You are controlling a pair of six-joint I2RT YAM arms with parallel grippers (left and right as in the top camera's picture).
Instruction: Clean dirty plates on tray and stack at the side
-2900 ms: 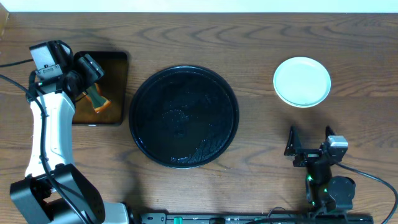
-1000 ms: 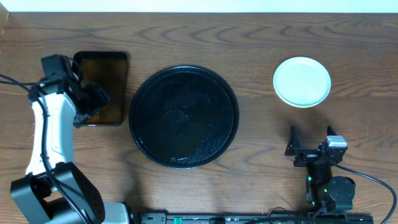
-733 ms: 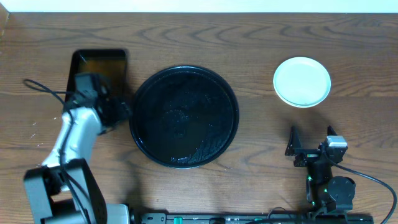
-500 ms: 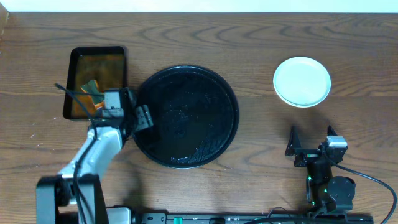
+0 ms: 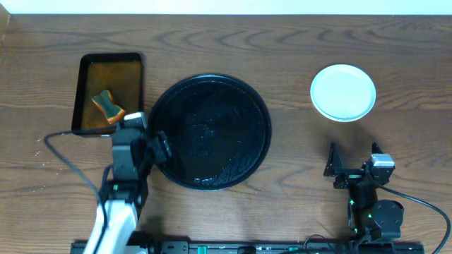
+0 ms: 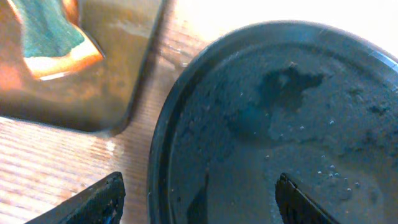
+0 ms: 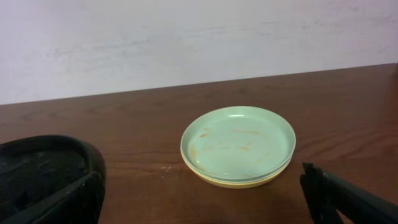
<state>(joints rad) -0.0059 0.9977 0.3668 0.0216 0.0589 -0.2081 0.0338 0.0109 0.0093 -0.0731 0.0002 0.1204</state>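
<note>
Glossy round black rimmed tray [image 5: 209, 132], droplet-speckled, centres the wood-grain surface [image 5: 296, 42]. Small smooth round plates [image 7: 237, 145], smeared mint over pale yellow, stack well right. Left fingers [image 6: 99, 198] wide above tray's rim; right fingers [image 7: 339, 196] wide, empty.

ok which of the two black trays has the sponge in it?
The smaller rectangular tray, left of the round tray: the orange-and-green sponge lies in its brown liquid. The round one holds only a wet film.
</note>
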